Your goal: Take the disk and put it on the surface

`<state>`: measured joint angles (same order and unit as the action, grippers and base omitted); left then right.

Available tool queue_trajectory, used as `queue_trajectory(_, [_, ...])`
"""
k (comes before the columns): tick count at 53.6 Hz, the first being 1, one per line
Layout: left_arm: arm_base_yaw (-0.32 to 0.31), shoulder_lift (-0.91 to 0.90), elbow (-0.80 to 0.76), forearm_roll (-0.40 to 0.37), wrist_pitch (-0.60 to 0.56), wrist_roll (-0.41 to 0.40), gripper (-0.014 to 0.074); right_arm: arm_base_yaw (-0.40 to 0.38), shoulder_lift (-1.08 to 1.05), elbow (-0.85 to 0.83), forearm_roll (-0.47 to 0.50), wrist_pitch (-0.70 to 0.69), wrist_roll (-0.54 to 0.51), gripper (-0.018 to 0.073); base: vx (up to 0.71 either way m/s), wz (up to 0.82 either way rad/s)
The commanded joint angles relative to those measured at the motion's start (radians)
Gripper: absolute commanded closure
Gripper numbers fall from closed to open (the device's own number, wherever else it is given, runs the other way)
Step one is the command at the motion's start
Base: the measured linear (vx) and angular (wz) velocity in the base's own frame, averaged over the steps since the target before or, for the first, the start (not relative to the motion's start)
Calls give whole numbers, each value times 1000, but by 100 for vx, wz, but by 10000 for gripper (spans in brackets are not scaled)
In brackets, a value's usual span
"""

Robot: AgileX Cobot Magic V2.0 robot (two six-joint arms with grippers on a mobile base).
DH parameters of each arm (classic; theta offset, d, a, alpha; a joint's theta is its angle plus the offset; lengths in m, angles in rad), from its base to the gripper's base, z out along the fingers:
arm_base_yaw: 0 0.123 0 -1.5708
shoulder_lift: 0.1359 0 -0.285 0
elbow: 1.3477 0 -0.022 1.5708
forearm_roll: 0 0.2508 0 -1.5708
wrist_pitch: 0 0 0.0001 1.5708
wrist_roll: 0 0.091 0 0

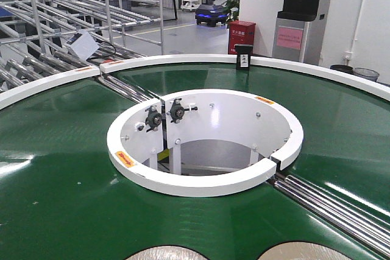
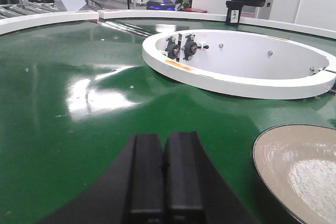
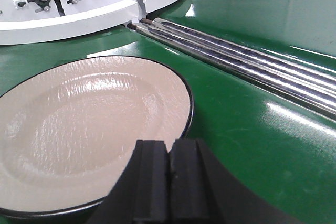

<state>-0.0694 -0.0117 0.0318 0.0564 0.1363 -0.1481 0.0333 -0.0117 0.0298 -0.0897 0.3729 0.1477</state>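
Nearer than the white rim (image 1: 201,186), I see two disks (image 1: 166,254) cut off below, probably plates.

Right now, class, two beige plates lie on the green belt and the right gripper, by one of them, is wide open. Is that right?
No. The right gripper is shut, fingers pressed together with nothing between, as the right wrist view shows. Otherwise correct: the left plate and right plate lie on the green belt.
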Motion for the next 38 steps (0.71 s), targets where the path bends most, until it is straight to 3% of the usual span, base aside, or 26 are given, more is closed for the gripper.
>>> queue_trajectory(1, [4, -14, -22, -8, -80, -6, 604, 0, -8, 8, -7, -79, -3, 568, 0, 0])
queue_trajectory(24, [4, -14, -22, -8, -99, -6, 604, 0, -8, 8, -7, -79, -3, 568, 0, 0])
queue_trajectory(38, [4, -14, -22, -8, -208, -6, 604, 0, -8, 8, -13, -81, -4, 568, 0, 0])
